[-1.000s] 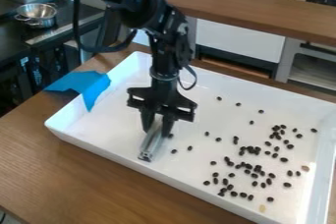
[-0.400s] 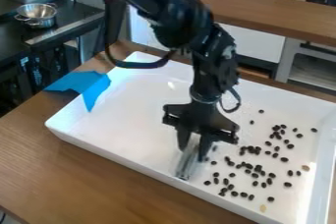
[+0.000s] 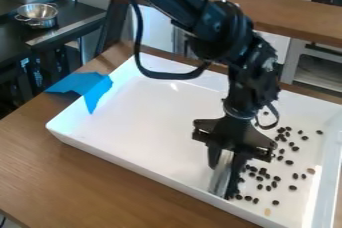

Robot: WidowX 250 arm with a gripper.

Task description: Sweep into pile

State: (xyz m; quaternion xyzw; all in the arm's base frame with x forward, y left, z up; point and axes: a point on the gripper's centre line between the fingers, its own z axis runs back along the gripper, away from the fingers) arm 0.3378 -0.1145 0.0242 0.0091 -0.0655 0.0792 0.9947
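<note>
Your brown wooden tabletop (image 3: 100,187) carries a large white rectangular tray (image 3: 153,122) with raised walls; a bright blue sheet (image 3: 87,86) hangs over its left rim in the camera view. Your black two-finger end effector (image 3: 224,174) is over the near side of the tray, closed on a slim silver-grey metal tool (image 3: 220,178), which slants down to the tray floor close to the near wall. The small black oval pieces (image 3: 292,188) lie scattered beside the tool and towards the tray's right end, with a tan piece (image 3: 311,171) and a pale piece (image 3: 267,212) among them.

You look to be mid-pass, gathering the near row. Next, keep the tool's edge flat and push right, then lift and come in behind the farther stragglers. Too steep a tilt could let pieces slip past.
</note>
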